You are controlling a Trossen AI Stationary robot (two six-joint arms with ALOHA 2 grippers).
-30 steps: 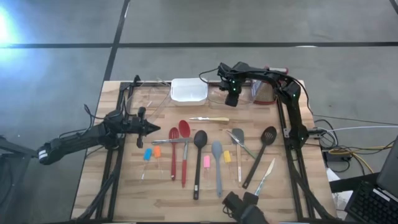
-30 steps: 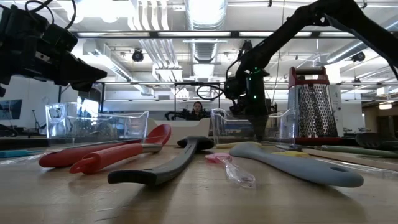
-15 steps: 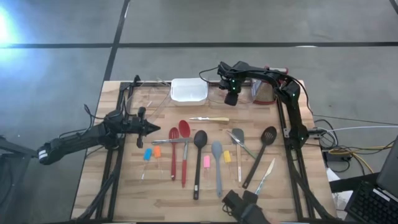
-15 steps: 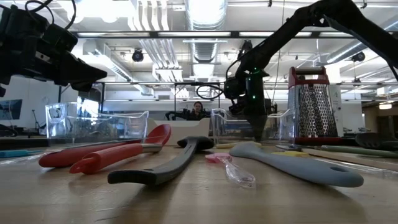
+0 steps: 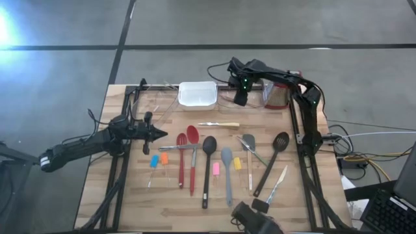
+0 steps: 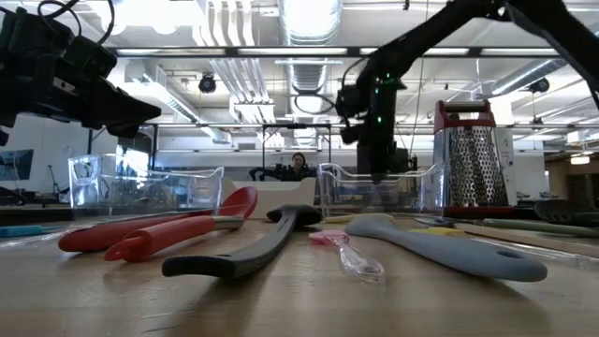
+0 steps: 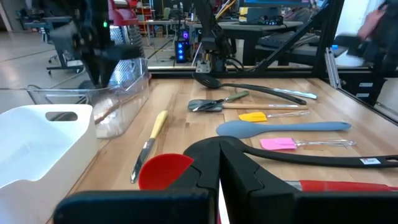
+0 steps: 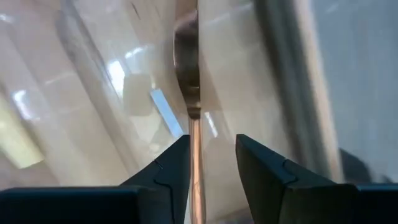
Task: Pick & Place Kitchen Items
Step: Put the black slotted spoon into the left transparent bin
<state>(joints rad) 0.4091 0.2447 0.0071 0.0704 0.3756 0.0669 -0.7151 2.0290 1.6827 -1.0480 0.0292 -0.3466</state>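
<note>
My right gripper [image 8: 211,149] hangs open above a clear container [image 5: 246,99] at the table's far side. A slim utensil [image 8: 188,74] lies on the container's floor below the fingers, apart from them. Red spoons [image 5: 192,135], a black spoon [image 5: 208,144], a grey spoon [image 5: 225,156], a grey spatula [image 5: 248,142], a black slotted spoon [image 5: 280,140], two knives [image 5: 218,124] and small blue [image 5: 155,161], orange, pink [image 5: 216,168] and yellow utensils lie flat mid-table. My left gripper [image 5: 160,133] waits shut, left of the red spoons.
A white tray [image 5: 197,95] stands at the far edge beside the clear container, and a red-topped metal grater [image 5: 276,96] to its right. A second clear container [image 6: 140,187] stands at the far left. Black frame rails run along both table sides.
My right gripper has risen above the clear container and shifted slightly toward the table's far edge. The items on the table have stayed where they were.
</note>
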